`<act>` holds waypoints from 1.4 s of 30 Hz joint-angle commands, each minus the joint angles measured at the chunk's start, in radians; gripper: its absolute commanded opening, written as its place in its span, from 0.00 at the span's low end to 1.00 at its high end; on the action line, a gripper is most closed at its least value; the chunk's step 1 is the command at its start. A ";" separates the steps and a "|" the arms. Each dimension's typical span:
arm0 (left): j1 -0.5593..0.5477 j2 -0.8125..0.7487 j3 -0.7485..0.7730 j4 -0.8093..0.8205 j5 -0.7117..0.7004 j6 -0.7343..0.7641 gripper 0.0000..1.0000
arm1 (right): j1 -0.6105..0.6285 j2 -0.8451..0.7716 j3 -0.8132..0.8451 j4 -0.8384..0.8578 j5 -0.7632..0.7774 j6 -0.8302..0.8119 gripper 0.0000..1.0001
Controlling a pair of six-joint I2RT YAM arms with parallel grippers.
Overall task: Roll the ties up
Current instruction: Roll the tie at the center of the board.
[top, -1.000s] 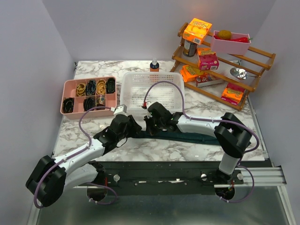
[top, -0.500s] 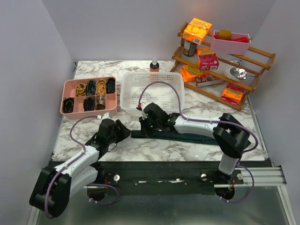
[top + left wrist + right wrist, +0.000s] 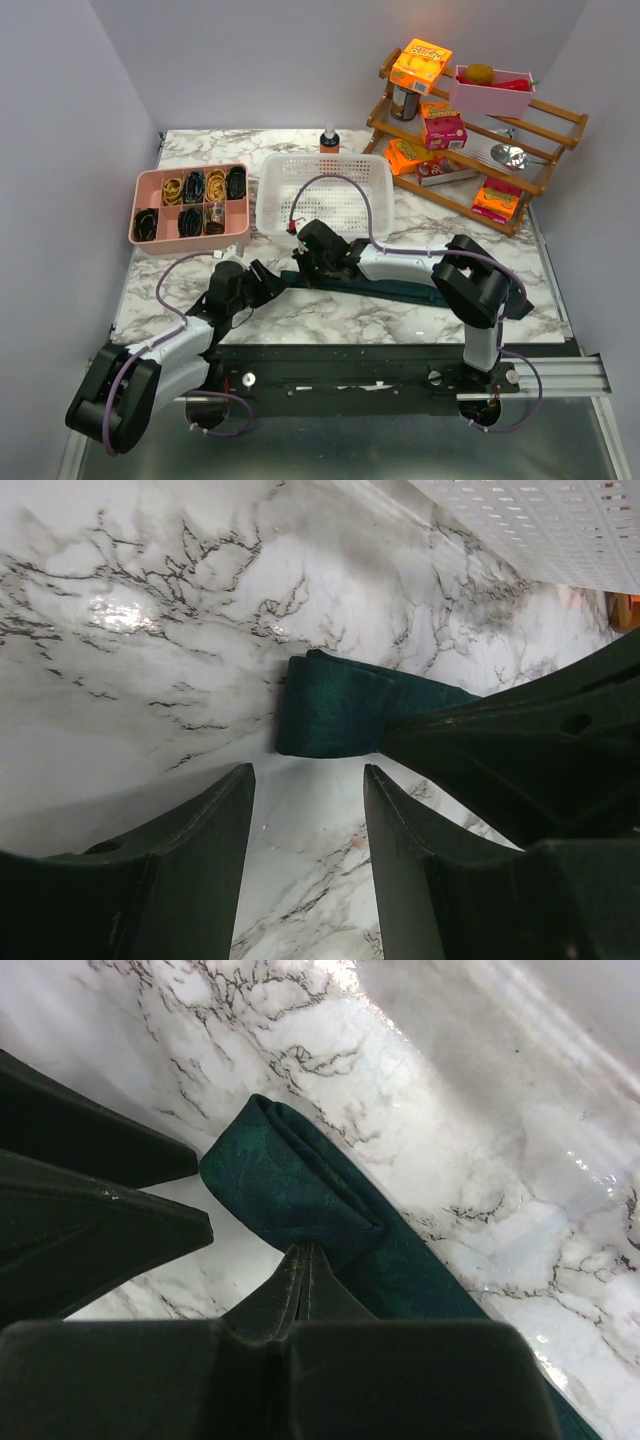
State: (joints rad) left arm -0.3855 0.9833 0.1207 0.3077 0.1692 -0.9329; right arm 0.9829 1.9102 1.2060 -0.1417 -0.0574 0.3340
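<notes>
Top view: the tie [image 3: 420,290] lies flat across the marble worktop [image 3: 330,315], in front of the white basket [image 3: 325,190]. Its left end sits between the left gripper [image 3: 265,280] and the right gripper [image 3: 300,262].

Left wrist: the fingers stand apart with nothing between them, and the folded tie end lies just ahead.

Right wrist: the fingers are together, their tip resting on the tie behind the fold.

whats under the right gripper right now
The tie, its end folded over on the marble table. The shut right gripper points down onto it just behind the fold. The fabric directly beneath the tips is covered.
</notes>
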 commanded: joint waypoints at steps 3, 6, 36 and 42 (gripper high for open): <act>0.007 0.069 -0.018 0.146 0.041 -0.006 0.58 | 0.005 -0.017 0.010 -0.027 0.041 -0.027 0.01; 0.007 0.060 0.000 0.119 0.018 0.012 0.58 | 0.007 -0.075 0.004 -0.029 0.044 -0.035 0.01; 0.017 0.205 0.040 0.271 0.062 0.062 0.59 | 0.003 0.084 0.073 -0.045 0.159 -0.084 0.01; 0.022 0.317 0.046 0.364 0.065 0.059 0.55 | -0.003 0.095 0.072 -0.047 0.130 -0.082 0.01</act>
State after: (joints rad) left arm -0.3729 1.2446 0.1558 0.5930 0.2157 -0.8894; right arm 0.9829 1.9656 1.2709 -0.1726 0.0570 0.2672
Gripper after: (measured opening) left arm 0.566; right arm 0.011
